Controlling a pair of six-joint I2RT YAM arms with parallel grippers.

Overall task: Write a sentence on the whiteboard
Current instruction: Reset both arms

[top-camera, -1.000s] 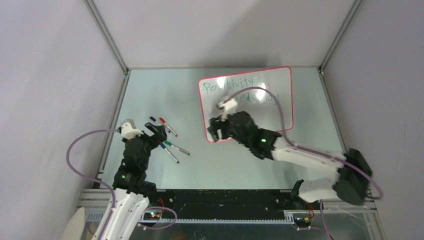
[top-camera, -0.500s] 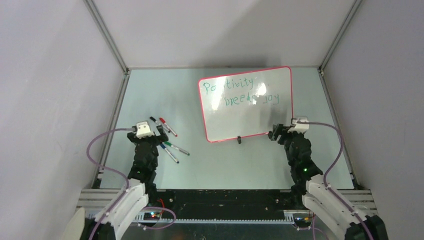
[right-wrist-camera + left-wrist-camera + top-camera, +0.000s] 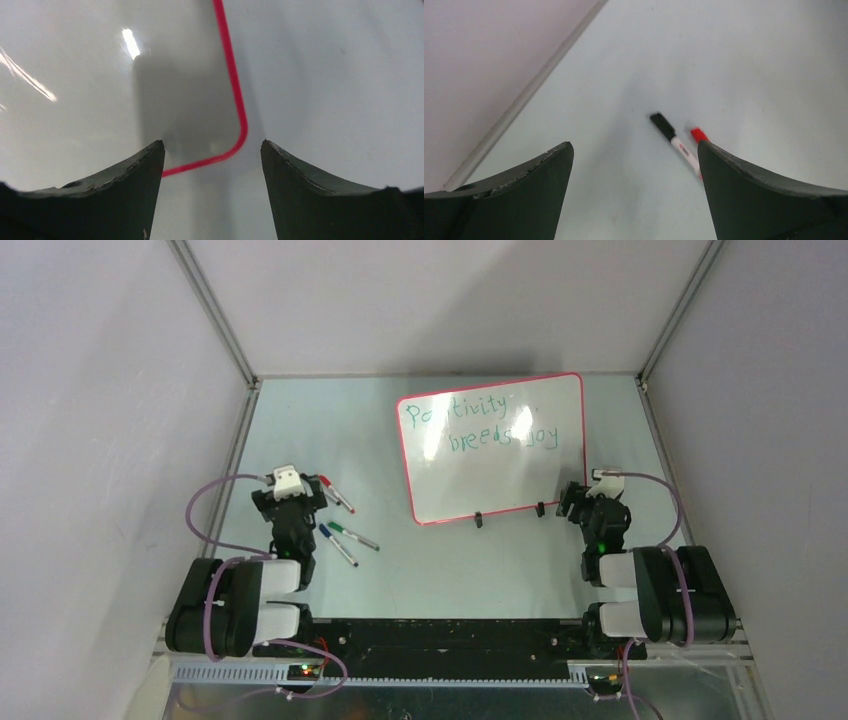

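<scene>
Whiteboard (image 3: 490,480) with finished sentence (image 3: 480,422); both arms folded low.
Board sits toward the far side of the tabletop (image 3: 450,560), with two green lines across its top; writing judged done. Left claw (image 3: 634,150) spread, empty, left of the board by loose markers (image 3: 340,525). Right claw (image 3: 212,145) spread, empty, at the board's near right corner. Lettering shows only from overhead; the wrist views show marker caps and the red rim.

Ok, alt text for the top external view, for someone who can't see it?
A whiteboard with two lines of green handwriting sits toward the back right of the table. The left gripper and right gripper are open and empty, one at each side; four markers lie by the left one.
</scene>
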